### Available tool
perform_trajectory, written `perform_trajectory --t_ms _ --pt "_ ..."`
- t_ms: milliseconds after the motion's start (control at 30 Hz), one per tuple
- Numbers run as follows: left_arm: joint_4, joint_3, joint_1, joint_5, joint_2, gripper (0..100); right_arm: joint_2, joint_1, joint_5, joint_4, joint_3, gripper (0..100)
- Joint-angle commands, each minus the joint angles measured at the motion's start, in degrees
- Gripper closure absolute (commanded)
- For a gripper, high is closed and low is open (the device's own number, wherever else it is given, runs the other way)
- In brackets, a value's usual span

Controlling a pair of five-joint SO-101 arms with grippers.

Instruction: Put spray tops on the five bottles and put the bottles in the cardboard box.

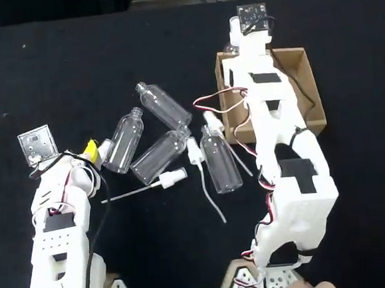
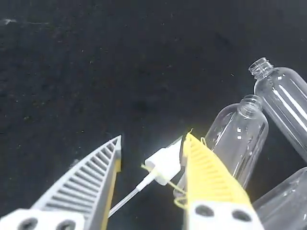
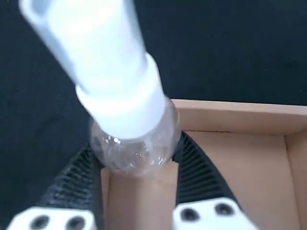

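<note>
Bottle [image 3: 129, 155] with a fitted spray top [image 3: 96, 52] is grasped by the right gripper [image 3: 136, 143] above the cardboard box [image 3: 230, 115], at 2 o'clock on the table [image 1: 73, 73]. The left gripper [image 2: 153, 138], jaws released, has a loose spray top [image 2: 164, 163] on the table beyond them, at 9 o'clock from four lying bottles [image 1: 159, 156].

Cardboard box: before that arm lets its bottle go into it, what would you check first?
1. Grip: ok; the right gripper is shut on the bottle.
2. Its spray top fitted: ok; how tightly, cannot tell.
3. Bottle inside the cardboard box rim: cannot tell; it hangs at a corner.
4. Other arm clear: ok; the left gripper is open above a loose spray top, away from the box.
5. All bottles capped: not ok; the open-necked bottle beside that gripper has no top.
</note>
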Motion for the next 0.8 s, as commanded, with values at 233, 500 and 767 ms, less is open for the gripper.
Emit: perform_trajectory --t_ms 233,500,767 --pt "-0.9 -0.6 -0.6 0.5 -0.1 80 -0.6 -1.9 0.1 -1.7 -2.4 98.8" --pt "-0.9 -0.6 -0.6 0.5 -0.2 80 -0.1 -2.0 0.1 -1.7 -2.0 98.6" --pt "-0.9 -0.6 -0.6 0.5 -0.4 80 2.2 -2.0 -0.1 -1.7 -1.7 98.7"
